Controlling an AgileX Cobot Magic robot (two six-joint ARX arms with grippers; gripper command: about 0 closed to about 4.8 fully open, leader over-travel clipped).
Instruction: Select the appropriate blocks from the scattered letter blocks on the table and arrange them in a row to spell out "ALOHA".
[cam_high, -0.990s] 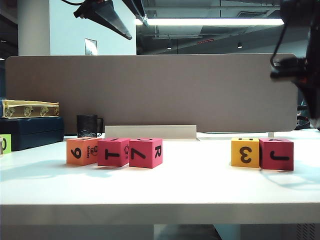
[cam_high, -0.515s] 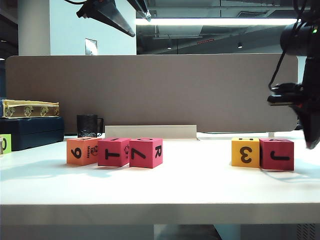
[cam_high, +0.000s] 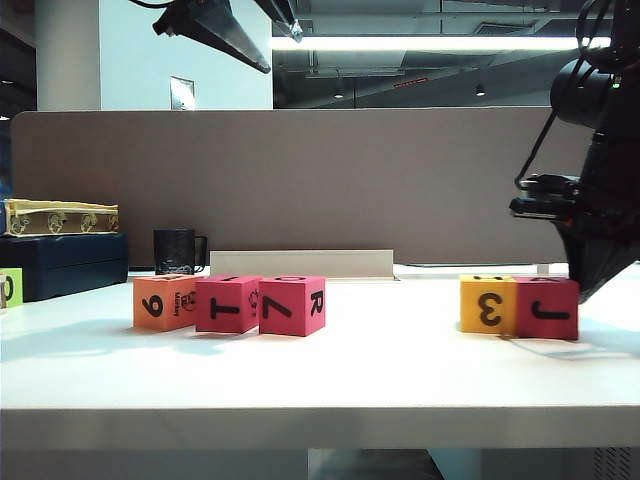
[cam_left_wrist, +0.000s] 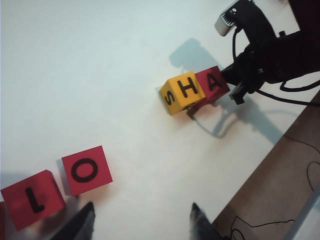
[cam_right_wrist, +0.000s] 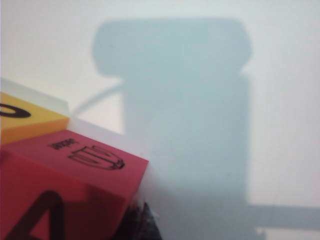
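- The right gripper (cam_high: 590, 285) is seen beside the red J block (cam_high: 546, 309) in the exterior view; its jaws cannot be judged.
- In the right wrist view the red A block (cam_right_wrist: 60, 195) is cut off by the edge and blurred.
- Only the fingertips (cam_left_wrist: 82, 225) of the left gripper (cam_left_wrist: 142, 222) are seen.
- The lime-green cube (cam_high: 10, 288) is cut off at the exterior view's edge.

Right arm (cam_high: 600, 190): matte black, bulky rounded housings, loose black cables, silver-grey wrist camera (cam_left_wrist: 231, 17). Left gripper (cam_left_wrist: 142, 222): dark tapered fingertips (cam_left_wrist: 80, 225). Right gripper (cam_right_wrist: 142, 222): dark tapered shape visible.

bright overhead light | soft shadows on table (cam_high: 400, 370) | right wrist blurred
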